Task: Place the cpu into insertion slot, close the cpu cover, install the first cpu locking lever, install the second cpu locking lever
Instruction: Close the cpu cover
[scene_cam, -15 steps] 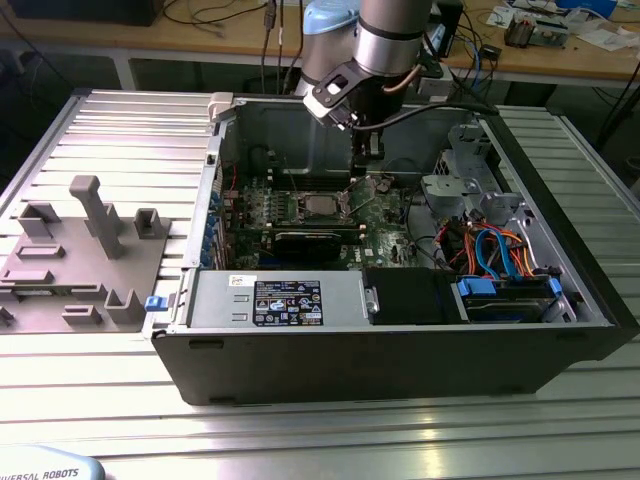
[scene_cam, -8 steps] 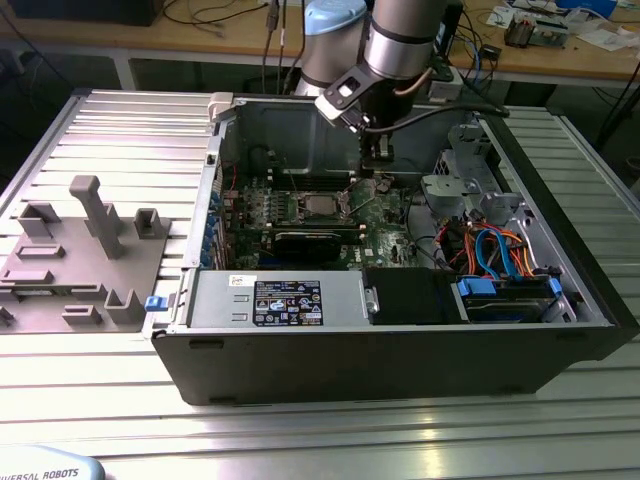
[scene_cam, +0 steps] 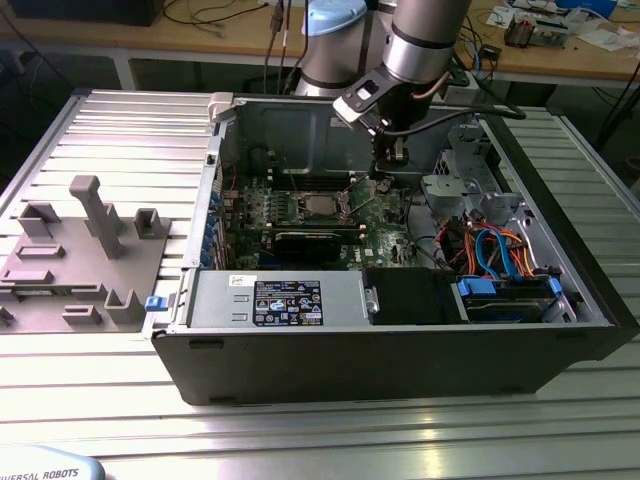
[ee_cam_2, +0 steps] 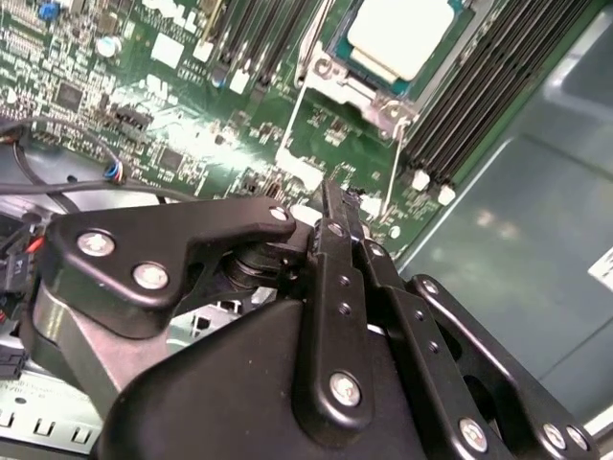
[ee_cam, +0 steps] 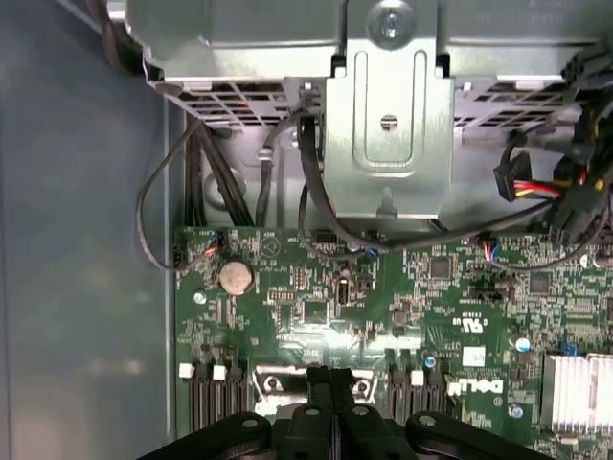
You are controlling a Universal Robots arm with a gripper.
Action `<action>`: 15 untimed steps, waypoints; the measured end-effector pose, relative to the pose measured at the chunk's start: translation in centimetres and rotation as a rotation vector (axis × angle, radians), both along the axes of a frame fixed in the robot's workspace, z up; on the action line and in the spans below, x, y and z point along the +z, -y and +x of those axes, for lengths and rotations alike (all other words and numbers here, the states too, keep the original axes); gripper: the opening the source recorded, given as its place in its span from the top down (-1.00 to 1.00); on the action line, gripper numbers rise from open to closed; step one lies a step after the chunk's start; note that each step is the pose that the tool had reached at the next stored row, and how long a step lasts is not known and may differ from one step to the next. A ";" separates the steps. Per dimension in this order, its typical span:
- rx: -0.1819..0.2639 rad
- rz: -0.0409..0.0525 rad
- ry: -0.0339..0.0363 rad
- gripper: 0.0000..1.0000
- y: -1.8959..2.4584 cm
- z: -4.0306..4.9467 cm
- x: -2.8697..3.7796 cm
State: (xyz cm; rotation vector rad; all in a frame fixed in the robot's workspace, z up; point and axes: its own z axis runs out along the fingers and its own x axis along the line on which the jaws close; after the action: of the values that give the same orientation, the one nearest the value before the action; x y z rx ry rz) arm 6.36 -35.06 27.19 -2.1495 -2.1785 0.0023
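Note:
The cpu [ee_cam_2: 402, 34] shows its dull silver top and lies flat in the insertion slot [ee_cam_2: 330, 59] on the green board. The cpu cover [ee_cam_2: 369, 101], a silver frame, lies down around it. A thin wire locking lever [ee_cam_2: 394, 163] runs along the socket's side toward my fingertips. My gripper [ee_cam_2: 333, 196] is shut with nothing between its black fingers and hovers just off the socket's corner. In the exterior view the gripper [scene_cam: 384, 178] hangs inside the case, to the exterior view's right of the cpu [scene_cam: 320, 207]. The first wrist view has the gripper [ee_cam: 330, 376] over the board.
Black memory slots [ee_cam_2: 479, 86] flank the socket. A metal drive cage [ee_cam: 388, 115] with cable bundles [ee_cam: 522, 182] stands beyond the board, and a heat sink [ee_cam: 579, 388] beside it. The power supply [scene_cam: 280, 300] lines the case front. A grey fixture [scene_cam: 80, 250] sits outside on the exterior view's left.

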 end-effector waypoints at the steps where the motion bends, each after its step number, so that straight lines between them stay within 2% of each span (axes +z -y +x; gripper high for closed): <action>1: 0.000 0.0000 -0.0023 0.79 -0.01 0.28 -0.06; 6: 0.000 -0.0002 -0.0151 0.79 -0.12 1.64 -0.61; 8: 0.003 -0.0019 -0.0169 0.79 -0.24 1.92 -0.91; 15: 0.013 -0.0196 -0.0189 0.79 -0.73 2.35 -2.00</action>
State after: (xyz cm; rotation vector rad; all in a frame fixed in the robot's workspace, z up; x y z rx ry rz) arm 8.71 -34.34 25.19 -2.1364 -2.1913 0.0447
